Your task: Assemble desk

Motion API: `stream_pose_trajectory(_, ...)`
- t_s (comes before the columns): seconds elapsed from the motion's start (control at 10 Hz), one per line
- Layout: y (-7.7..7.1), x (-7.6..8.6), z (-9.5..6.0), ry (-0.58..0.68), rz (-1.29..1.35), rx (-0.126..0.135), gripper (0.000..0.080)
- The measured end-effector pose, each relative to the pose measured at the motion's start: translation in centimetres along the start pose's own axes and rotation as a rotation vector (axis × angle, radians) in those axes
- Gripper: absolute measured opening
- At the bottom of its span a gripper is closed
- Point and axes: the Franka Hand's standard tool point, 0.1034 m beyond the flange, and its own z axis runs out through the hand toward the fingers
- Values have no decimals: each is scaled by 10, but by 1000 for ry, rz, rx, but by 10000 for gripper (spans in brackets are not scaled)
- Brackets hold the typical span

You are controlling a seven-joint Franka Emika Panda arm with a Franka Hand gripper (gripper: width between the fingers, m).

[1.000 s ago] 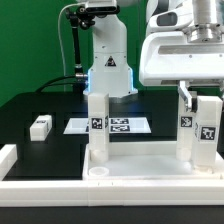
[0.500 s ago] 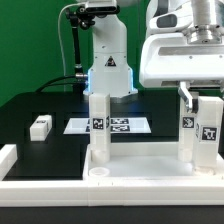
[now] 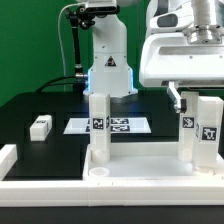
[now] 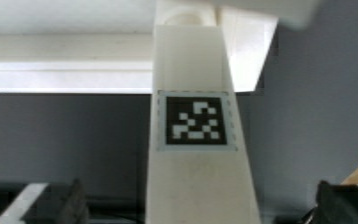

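The white desk top (image 3: 140, 172) lies at the front with its rim up. One tagged white leg (image 3: 98, 125) stands in it on the exterior view's left, and two tagged legs stand on the right, one behind (image 3: 187, 128) and one nearer (image 3: 208, 130). A round hole (image 3: 97, 172) shows in the near left corner. My gripper (image 3: 200, 95) is above the nearer right leg. In the wrist view this leg (image 4: 201, 120) stands between the dark fingers (image 4: 51, 200). My gripper (image 4: 202, 205) is open, with gaps on both sides of the leg.
A loose white leg (image 3: 40, 126) lies on the black table at the exterior view's left. The marker board (image 3: 125, 126) lies behind the desk top. The arm's base (image 3: 108, 60) stands at the back. A white border rail (image 3: 8, 160) runs along the front left.
The visible finger has moved away from the nearer right leg toward the exterior view's left, so the jaws have opened. The legs and desk top have not moved.
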Motion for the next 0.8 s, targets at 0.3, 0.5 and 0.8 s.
stream_pose_trajectory(0.3,2,2,-1,-20,-32,-5,649)
stream_pose_trajectory(0.5,16,33,-25,-85,-42,5,649)
stream_pose_trajectory(0.8,18,35,-21,-222,-29,-10,649)
